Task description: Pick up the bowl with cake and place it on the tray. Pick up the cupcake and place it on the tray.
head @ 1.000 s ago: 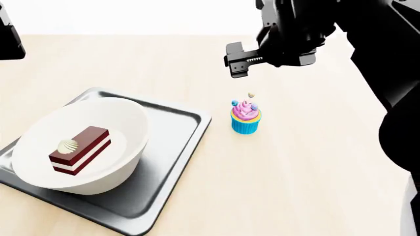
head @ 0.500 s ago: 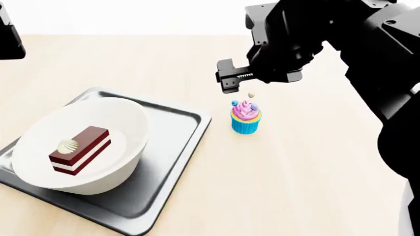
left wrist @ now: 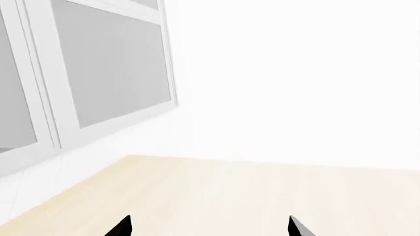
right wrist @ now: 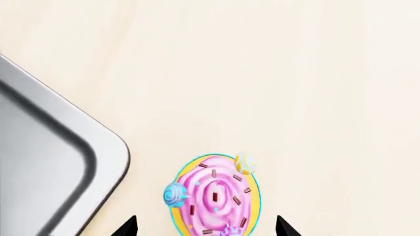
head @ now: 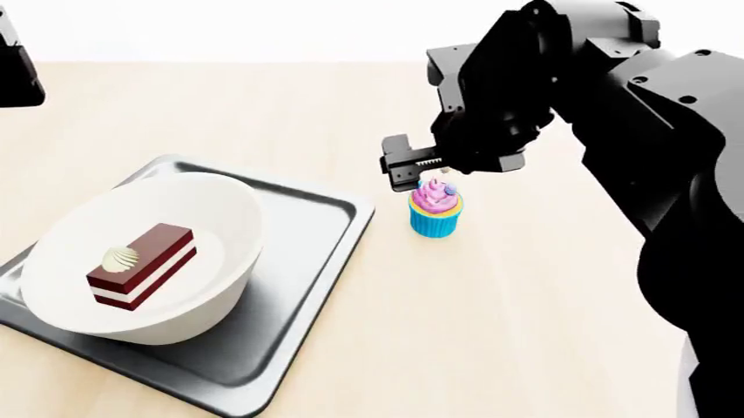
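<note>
The white bowl (head: 226, 222) holds the layered cake (head: 142, 266) and stands on the grey tray (head: 320, 261) at the left. To the right of the tray, on the table, sits the cupcake (head: 436, 212) with its blue wrapper and pink frosting. My right gripper (head: 426, 174) hangs just above it, open. In the right wrist view the cupcake (right wrist: 213, 194) lies between the two spread fingertips of the right gripper (right wrist: 204, 227), untouched. My left gripper (left wrist: 208, 227) is open over bare table with nothing between its fingers.
A rounded corner of the tray (right wrist: 105, 147) lies close beside the cupcake in the right wrist view. The left arm (head: 16, 70) shows as a black shape at the far left edge. A window and a white wall stand beyond the table.
My right gripper has come down and towards the tray, from well above the cupcake to just over its frosting. Bowl, cake, tray and cupcake have not moved.
</note>
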`<state>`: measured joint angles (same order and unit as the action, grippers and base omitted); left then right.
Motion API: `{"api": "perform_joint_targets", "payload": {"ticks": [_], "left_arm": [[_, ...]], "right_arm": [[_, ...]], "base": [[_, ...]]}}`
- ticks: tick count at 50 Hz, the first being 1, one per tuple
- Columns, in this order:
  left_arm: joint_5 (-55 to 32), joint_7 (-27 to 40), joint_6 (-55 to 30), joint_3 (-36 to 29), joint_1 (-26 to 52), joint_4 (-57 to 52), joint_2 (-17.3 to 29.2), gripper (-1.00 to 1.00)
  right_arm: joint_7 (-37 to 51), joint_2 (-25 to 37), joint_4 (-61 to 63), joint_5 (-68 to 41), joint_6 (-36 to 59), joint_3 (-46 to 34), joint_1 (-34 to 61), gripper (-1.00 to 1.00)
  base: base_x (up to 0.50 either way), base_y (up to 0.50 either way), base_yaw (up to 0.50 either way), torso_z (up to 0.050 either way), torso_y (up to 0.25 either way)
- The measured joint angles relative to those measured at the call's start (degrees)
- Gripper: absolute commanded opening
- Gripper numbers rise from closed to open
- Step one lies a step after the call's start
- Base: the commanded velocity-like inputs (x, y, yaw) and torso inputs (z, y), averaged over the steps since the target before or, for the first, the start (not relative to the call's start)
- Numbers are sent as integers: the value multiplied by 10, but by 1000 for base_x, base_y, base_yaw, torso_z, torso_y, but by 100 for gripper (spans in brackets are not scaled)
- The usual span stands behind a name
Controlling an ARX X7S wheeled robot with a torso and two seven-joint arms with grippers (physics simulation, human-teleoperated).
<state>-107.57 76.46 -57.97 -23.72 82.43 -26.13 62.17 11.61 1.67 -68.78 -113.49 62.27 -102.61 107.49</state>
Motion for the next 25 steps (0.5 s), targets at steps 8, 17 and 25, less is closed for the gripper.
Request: {"api": "perform_joint_targets", "payload": {"ticks": [8, 17, 25], "left_arm": [[-3, 4, 1, -3, 3, -1, -1, 100], [-7, 7, 4, -4, 3, -4, 1, 100], [-6, 6, 6, -5, 1, -5, 3, 100]], "right_arm": [[-4, -3, -8, 9, -3, -6, -12, 100], [-13, -9, -19, 20, -11, -13, -27, 100], [-19, -13, -27, 31, -21, -14, -43, 100]], "base": [[0, 0, 0, 0, 0], [0, 0, 0, 0, 0], [0, 0, 0, 0, 0]]}}
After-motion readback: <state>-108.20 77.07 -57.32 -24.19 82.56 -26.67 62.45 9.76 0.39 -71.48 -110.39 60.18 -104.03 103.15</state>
